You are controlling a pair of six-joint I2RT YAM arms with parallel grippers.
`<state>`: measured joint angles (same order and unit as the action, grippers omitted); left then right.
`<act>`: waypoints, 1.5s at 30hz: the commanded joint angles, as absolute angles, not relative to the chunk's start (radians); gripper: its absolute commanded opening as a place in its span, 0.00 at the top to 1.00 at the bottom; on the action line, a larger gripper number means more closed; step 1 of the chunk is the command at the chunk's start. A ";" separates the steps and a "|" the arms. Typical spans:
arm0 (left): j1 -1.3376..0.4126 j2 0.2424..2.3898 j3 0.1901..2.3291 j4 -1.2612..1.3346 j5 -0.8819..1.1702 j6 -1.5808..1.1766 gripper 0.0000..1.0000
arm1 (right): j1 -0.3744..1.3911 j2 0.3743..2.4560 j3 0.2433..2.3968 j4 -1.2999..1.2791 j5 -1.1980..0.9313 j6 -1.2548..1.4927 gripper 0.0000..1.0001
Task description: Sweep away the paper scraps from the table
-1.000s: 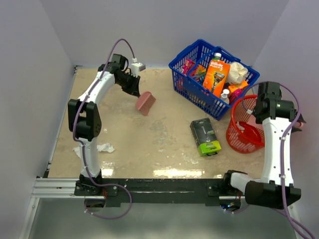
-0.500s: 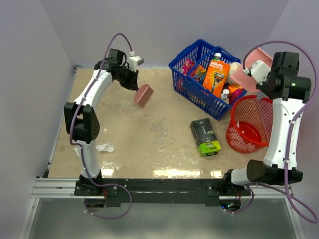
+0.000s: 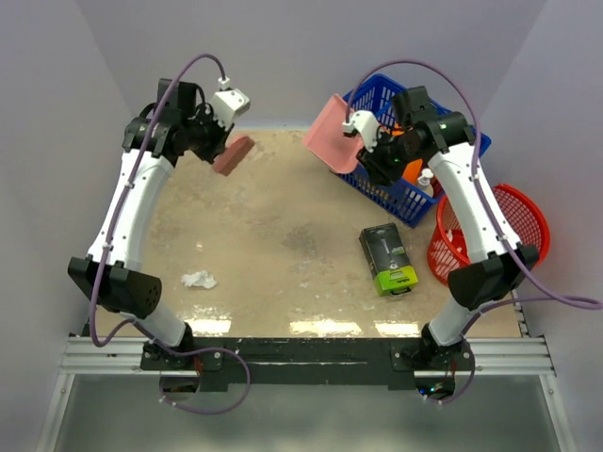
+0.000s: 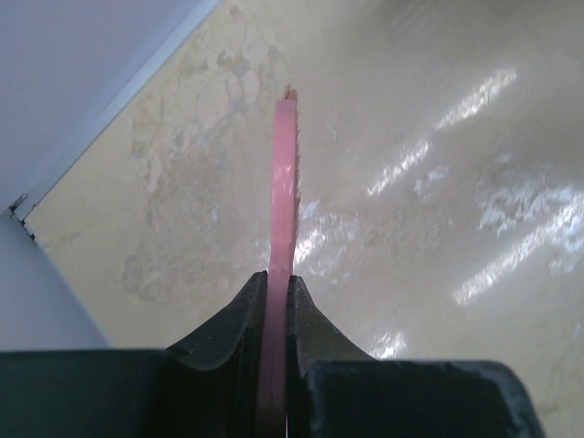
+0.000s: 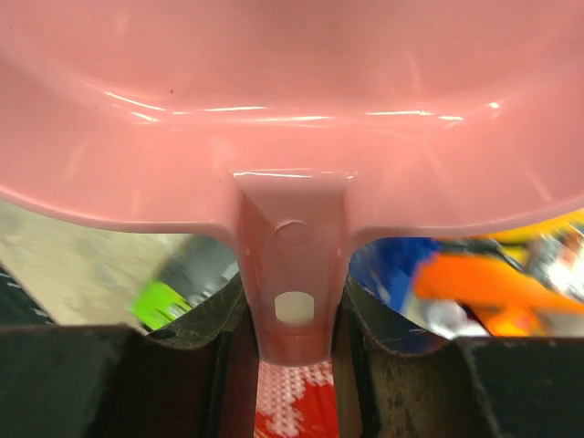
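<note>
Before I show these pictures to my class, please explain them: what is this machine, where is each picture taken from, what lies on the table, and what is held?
These are two robot arms bolted at the near edge of a table, each ending in a two-finger gripper. The wide picture looks down from above and behind them; the other two come from a camera on each wrist, looking past its own fingers. The left gripper is shut on a thin pink brush, seen edge-on in its wrist view. The right gripper is shut on the handle of a pink dustpan, held in the air. On the table lie a crumpled paper scrap and a black and green box; a blue basket and a red mesh bin stand at the right.
</note>
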<state>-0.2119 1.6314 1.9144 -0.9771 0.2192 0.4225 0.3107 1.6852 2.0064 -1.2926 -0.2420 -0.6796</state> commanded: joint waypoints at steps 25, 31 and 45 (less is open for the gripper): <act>-0.209 1.253 1.204 -1.315 0.156 1.098 1.00 | 0.336 1.654 1.818 -1.006 -0.345 -0.385 1.00; -0.210 1.400 1.265 -1.131 0.180 1.031 1.00 | 0.337 1.600 1.746 -1.014 -0.321 -0.397 1.00; -0.184 1.283 1.364 -1.046 0.016 0.715 1.00 | 0.336 1.621 1.755 -1.040 -0.276 -0.416 1.00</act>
<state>-0.1947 1.3964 1.3983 -1.0504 0.0792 0.8589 0.3336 1.6398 1.7424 -1.0409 -0.2783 -0.4084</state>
